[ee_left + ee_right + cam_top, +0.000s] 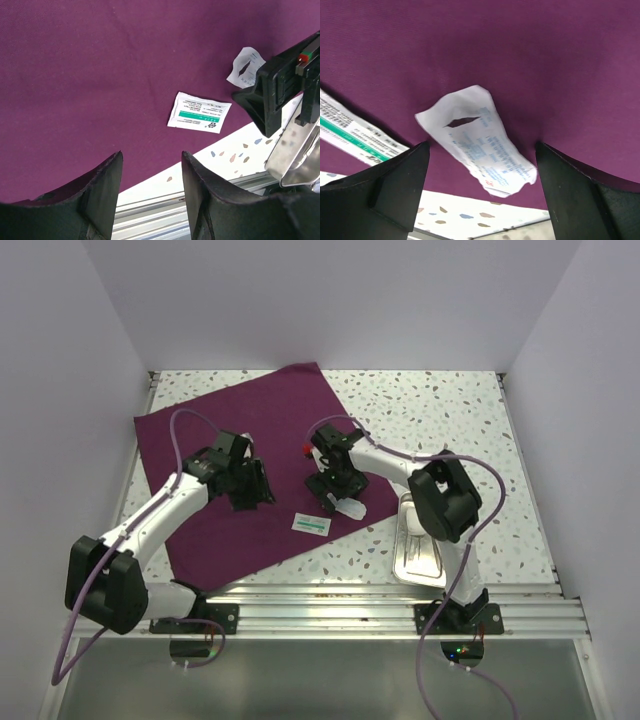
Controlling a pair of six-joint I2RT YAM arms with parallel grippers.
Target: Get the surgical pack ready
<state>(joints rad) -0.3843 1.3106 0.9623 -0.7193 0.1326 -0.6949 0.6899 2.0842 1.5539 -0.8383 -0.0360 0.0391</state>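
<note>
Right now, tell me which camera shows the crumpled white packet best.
Right wrist: the white packet lies large and unobstructed on the purple cloth, print visible. Top external shows only a pale scrap beneath the right gripper. Left wrist shows it small, one edge behind that gripper.

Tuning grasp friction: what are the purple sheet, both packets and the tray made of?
Purple sheet: matte woven cloth, fine weave shows.
Green-striped packet: flat printed paper, possibly laminated.
Crumpled white packet: thin paper, creased, with a slit.
Tray: polished metal, reflective rim.
</note>
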